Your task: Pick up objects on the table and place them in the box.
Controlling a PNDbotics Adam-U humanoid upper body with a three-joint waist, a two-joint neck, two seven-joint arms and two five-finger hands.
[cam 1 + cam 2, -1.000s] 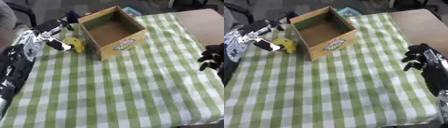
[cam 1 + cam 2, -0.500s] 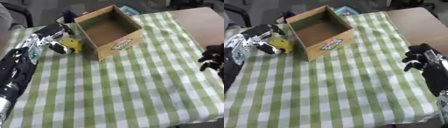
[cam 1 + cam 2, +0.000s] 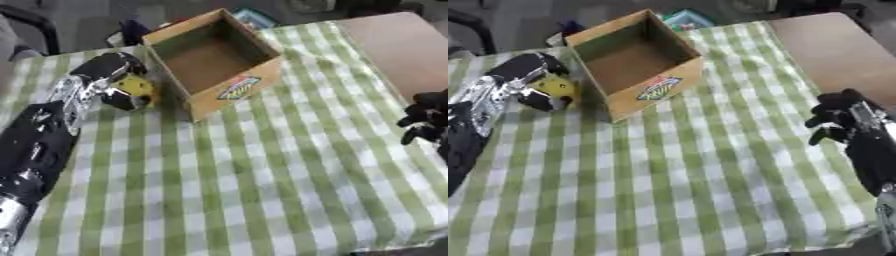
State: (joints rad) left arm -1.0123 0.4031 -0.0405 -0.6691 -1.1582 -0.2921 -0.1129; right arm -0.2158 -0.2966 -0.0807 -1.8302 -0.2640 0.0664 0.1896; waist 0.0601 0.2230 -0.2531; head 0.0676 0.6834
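At upper left my left hand (image 3: 112, 82) grips a yellow object (image 3: 137, 86) beside the box (image 3: 236, 90) on the green-checked surface (image 3: 262, 175); my right hand (image 3: 837, 120) hangs curled, empty, at right.

Left hand (image 3: 112, 82) curls around yellow object (image 3: 137, 86) beside the box (image 3: 236, 90).

The open brown cardboard box (image 3: 214, 57) carries one printed label (image 3: 239, 87) on its near outer side, a slanted patch of red, yellow and green. Its lettering is too blurred to read. No other text, number or sign is legible anywhere.
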